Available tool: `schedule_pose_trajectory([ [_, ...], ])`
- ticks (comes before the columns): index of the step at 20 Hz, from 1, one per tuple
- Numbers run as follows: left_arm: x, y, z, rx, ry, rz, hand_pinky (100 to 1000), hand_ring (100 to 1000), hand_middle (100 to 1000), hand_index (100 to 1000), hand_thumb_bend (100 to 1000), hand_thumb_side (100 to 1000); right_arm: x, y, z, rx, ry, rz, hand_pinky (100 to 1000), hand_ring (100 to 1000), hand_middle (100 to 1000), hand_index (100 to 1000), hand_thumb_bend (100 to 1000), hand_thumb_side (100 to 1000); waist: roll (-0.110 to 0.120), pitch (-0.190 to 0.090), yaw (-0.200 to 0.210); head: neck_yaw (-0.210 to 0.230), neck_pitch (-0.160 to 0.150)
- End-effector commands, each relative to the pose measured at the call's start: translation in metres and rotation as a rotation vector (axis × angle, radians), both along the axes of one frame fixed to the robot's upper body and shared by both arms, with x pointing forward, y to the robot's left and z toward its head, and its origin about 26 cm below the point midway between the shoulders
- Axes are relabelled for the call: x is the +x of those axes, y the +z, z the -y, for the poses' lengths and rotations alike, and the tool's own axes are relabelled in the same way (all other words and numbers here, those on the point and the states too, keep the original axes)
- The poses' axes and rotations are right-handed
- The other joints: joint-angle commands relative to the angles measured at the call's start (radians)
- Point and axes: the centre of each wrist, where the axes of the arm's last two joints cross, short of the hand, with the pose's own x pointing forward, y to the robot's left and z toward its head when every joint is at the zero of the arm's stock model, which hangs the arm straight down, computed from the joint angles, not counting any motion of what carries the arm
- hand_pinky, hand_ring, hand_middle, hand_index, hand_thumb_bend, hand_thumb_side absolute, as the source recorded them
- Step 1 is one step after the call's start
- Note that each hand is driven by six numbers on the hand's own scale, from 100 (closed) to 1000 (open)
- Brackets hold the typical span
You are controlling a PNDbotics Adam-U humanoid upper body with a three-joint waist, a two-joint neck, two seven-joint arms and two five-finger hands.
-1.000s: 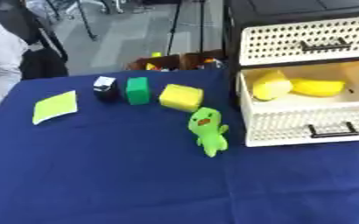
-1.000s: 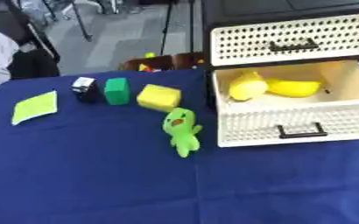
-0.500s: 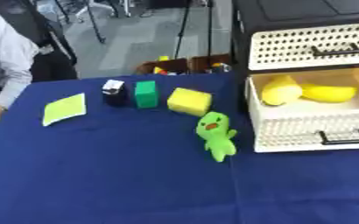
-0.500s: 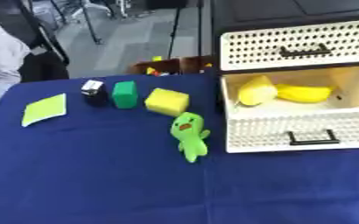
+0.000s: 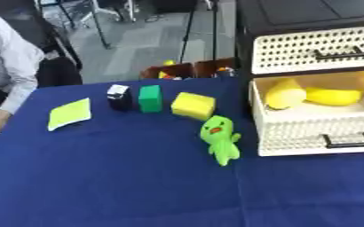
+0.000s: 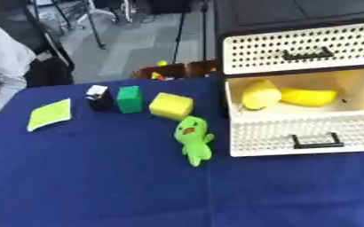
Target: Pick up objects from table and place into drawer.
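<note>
A cream drawer (image 6: 309, 133) is standing open at the right of the blue bench (image 6: 100, 177), holding two yellow items (image 6: 282, 95). A green plush toy (image 6: 193, 139) is lying just beside its front. Behind it, a yellow block (image 6: 170, 106), green block (image 6: 128, 99), small black-and-white object (image 6: 99, 97) and yellow-green sheet (image 6: 50, 114) are sitting in a row.

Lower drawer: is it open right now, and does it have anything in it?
Open. The lower drawer is pulled out toward the camera, its inside exposed, with two yellow items lying in it. The upper drawer is shut.
</note>
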Motion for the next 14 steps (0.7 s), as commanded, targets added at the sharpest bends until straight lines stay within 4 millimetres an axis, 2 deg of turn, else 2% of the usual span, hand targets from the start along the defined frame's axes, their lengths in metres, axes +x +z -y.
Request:
schedule_pose_trajectory([
  [1, 0.005, 0.013, -0.013, 0.157, 0.087, -0.078, 784, 893, 891, 990, 399, 952, -0.004, 0.007, -0.004, -0.029, 0.002, 0.05, 606, 716, 681, 819, 100, 973, -0.005, -0.025, -0.006, 0.004, 0.026],
  [5, 0.019, 0.015, -0.022, 0.269, 0.132, -0.157, 824, 919, 912, 1000, 428, 965, -0.001, 0.002, -0.006, -0.009, -0.016, 0.064, 605, 713, 679, 815, 100, 974, -0.007, -0.029, -0.02, 0.009, 0.034],
  [7, 0.025, 0.015, -0.026, 0.307, 0.15, -0.189, 844, 934, 926, 1000, 470, 958, 0.0, 0.0, -0.007, 0.004, -0.027, 0.072, 604, 710, 677, 815, 100, 968, -0.008, -0.03, -0.025, 0.011, 0.034],
  [14, 0.048, 0.017, -0.041, 0.43, 0.202, -0.295, 897, 967, 953, 1000, 607, 889, 0.005, -0.006, -0.011, 0.045, -0.062, 0.105, 601, 700, 672, 813, 100, 963, -0.009, -0.028, -0.045, 0.03, 0.012],
])
